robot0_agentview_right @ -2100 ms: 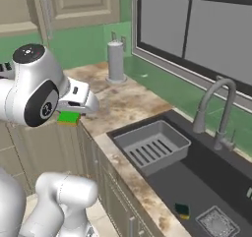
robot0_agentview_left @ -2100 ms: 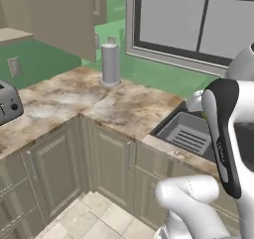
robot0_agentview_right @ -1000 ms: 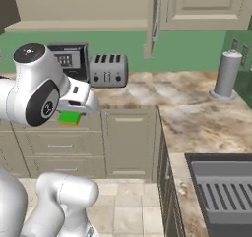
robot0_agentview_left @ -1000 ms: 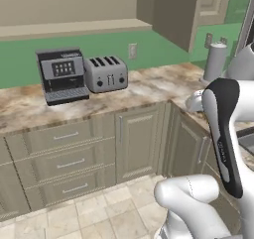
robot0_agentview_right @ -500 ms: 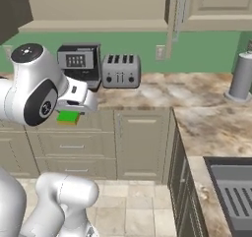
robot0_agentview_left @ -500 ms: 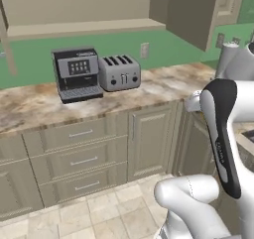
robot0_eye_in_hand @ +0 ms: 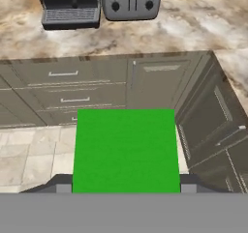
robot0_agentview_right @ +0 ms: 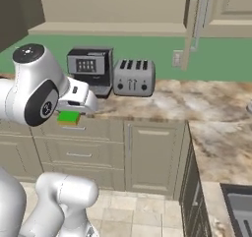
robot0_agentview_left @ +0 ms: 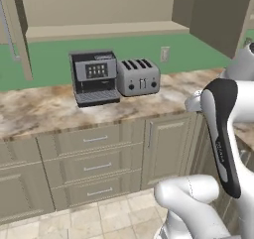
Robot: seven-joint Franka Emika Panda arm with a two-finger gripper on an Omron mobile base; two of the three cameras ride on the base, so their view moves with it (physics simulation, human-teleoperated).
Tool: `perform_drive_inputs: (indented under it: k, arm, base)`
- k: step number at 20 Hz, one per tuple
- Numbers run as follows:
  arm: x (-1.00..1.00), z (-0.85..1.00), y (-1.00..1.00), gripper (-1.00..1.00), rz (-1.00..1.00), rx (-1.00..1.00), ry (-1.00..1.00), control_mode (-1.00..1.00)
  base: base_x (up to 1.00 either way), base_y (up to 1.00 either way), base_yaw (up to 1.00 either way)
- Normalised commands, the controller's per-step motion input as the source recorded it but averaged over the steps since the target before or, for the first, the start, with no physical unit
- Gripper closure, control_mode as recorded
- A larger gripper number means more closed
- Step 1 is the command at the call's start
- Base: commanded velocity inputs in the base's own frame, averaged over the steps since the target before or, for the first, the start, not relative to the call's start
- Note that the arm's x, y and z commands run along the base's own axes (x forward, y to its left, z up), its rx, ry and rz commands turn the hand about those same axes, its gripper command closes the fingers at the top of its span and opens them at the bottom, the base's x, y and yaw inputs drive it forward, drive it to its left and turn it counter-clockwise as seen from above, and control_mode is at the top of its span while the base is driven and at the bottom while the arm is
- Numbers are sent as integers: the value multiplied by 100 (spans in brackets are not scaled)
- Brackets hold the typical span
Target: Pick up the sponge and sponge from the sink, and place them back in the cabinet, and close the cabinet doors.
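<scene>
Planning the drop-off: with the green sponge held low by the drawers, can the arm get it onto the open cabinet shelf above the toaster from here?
Probably yes. The gripper holds the sponge; the cabinet doors stand open and the shelf looks bare. The arm must lift clear of the coffee machine and toaster.

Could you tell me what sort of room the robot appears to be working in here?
It looks like a home kitchen: a toaster and a coffee machine stand side by side on a marbled counter, with beige drawers below and an open wall cabinet above.
</scene>
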Motion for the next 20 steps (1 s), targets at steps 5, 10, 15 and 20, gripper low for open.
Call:
perform_drive_inputs:
  k: [5,10,15,20]
  arm:
    - [0,0,0,100,0,0,0,100]
    - [0,0,0,100,0,0,0,100]
    - [0,0,0,100,0,0,0,100]
    - [0,0,0,100,0,0,0,100]
  base:
    - [35,3,23]
    - [38,0,2]
    - [47,10,0]
    - [43,24,0]
